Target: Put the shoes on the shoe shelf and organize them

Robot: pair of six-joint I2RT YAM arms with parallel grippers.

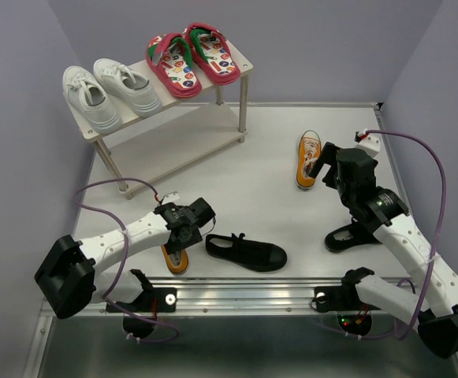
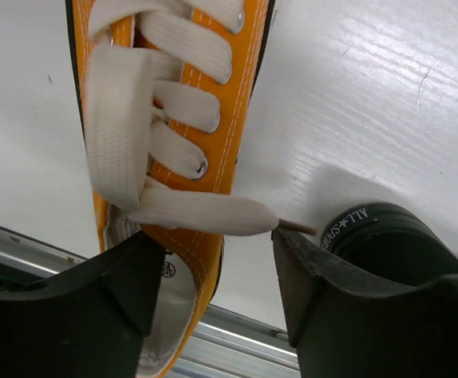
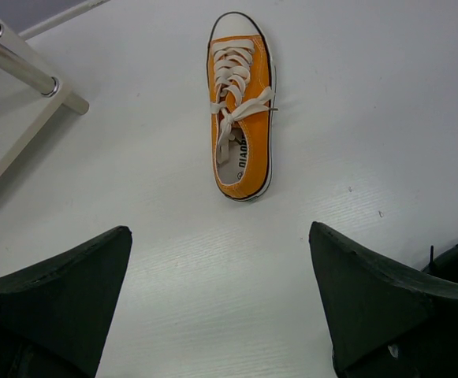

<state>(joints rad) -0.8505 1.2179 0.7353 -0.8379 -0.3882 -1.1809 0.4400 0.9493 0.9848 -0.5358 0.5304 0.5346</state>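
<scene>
Left gripper [image 2: 217, 236] is hovering at the near table edge, jaws standing apart astride the heel end of the near orange sneaker [image 2: 189, 118]. It is gripping nothing, and a gap is showing between one finger and the shoe's side. The sneaker is lying flat, long axis running bottom to top of the left wrist frame, toe pointing at the top.

Risk: a loose lace [image 2: 205, 214] is trailing across that gap. Closing here, you are likely pinching lace instead of heel wall, and the shoe would be dangling.

Risk: the black shoe [image 2: 386, 236] is sitting just beside the other finger, so a nudge looks likely.

Right gripper [image 3: 219, 230] is hanging fully spread and empty. The far orange sneaker [image 3: 243, 118] is lying ahead of it, apart, toe pointing at the top of the right wrist frame. A second black shoe [image 1: 343, 236] is lying under that arm.

Farthest, the shelf [image 1: 173, 146] is carrying the white sneakers [image 1: 106, 93] and flip-flops [image 1: 193, 57] on top. You are probably aiming for the lower board, where a knock against the top board is the hazard.
</scene>
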